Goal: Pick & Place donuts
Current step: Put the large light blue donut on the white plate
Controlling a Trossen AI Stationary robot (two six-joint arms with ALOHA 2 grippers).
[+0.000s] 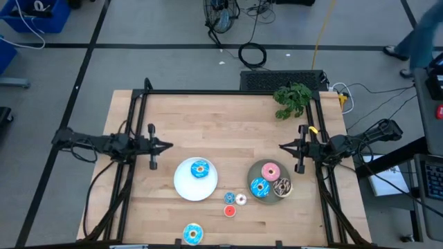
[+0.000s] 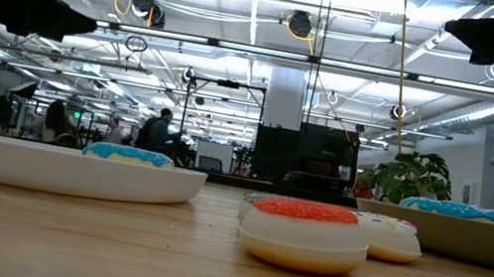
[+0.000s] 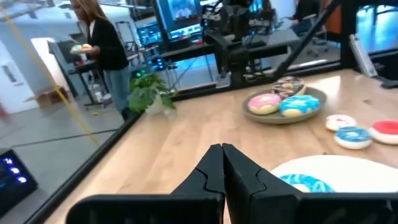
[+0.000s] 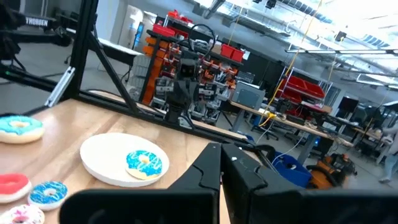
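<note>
Grippers hover pinched together, empty: left gripper (image 1: 168, 146) mid-left, right gripper (image 1: 282, 146) mid-right. Between them, lower centre, donuts (image 1: 234, 199): one on the white plate (image 1: 183, 185), loose ones, three on the grey plate (image 1: 257, 171).

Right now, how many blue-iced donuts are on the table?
4: one on the white plate, one on the grey plate, a small one between the plates, one at the near edge.

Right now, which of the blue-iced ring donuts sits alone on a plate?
The blue-iced donut on the white round plate. Another shares the grey plate with two donuts; the rest lie on bare wood.
</note>
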